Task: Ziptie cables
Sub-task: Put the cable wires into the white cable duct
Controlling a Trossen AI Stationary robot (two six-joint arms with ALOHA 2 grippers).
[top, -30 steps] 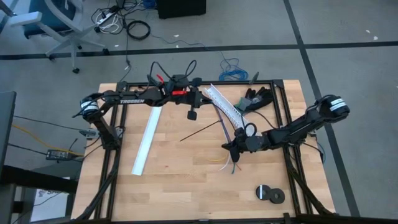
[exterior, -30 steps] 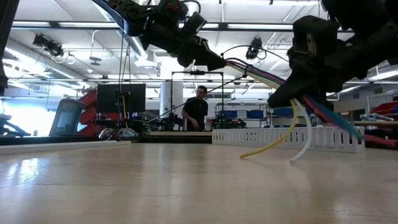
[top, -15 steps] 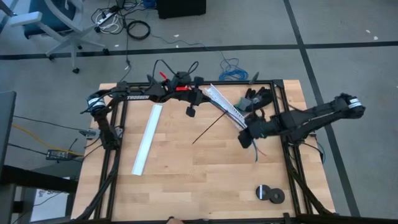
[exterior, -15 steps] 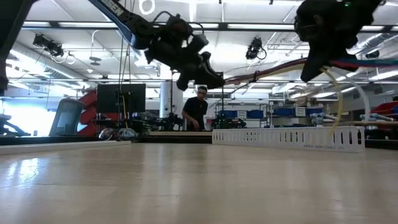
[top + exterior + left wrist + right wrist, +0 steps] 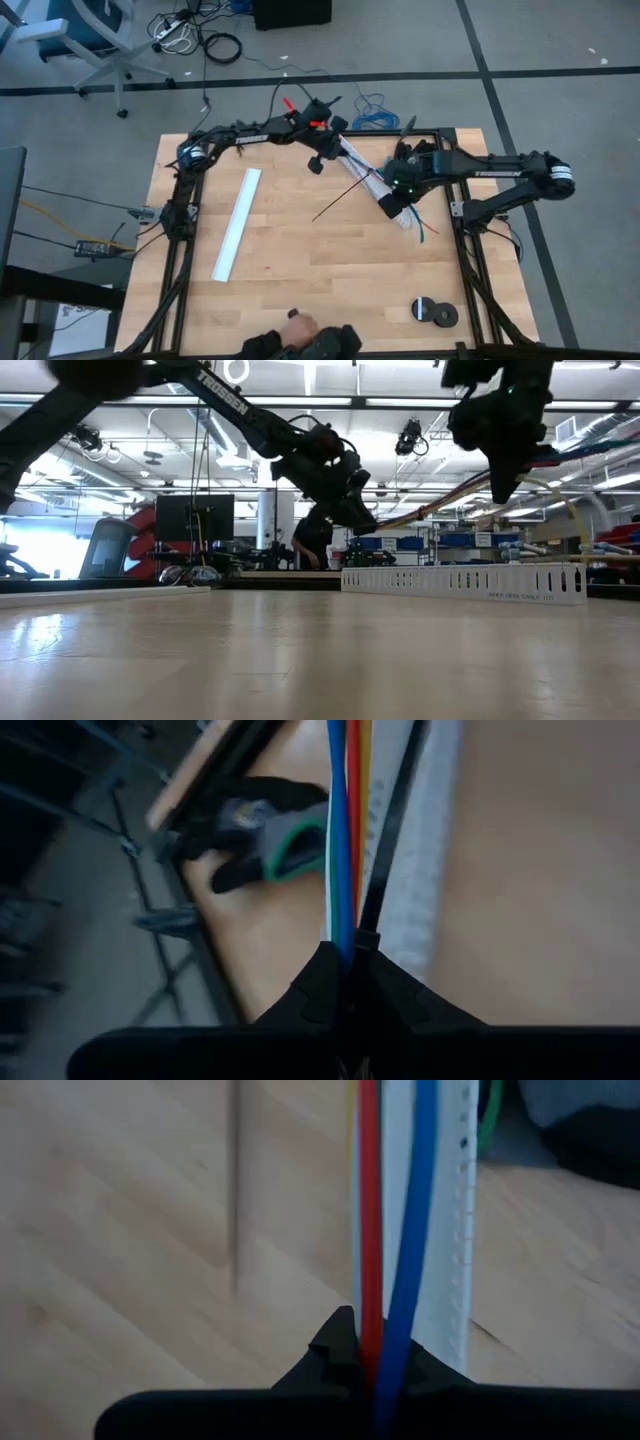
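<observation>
Both arms hold the cables (image 5: pixel 362 178) stretched in the air over the white slotted channel (image 5: pixel 368 176), likely so the bundle stays taut and tidy for tying. The left claw (image 5: pixel 318 163) is clamped on one end, the right claw (image 5: pixel 392 203) on the other. A ziptie (image 5: pixel 335 203) slants off the bundle, just beside the channel.

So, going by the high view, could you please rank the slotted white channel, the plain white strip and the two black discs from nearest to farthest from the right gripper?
1. Slotted white channel: right beside the right gripper, back of the table.
2. Two black discs: front right corner.
3. Plain white strip: left half of the table.
</observation>
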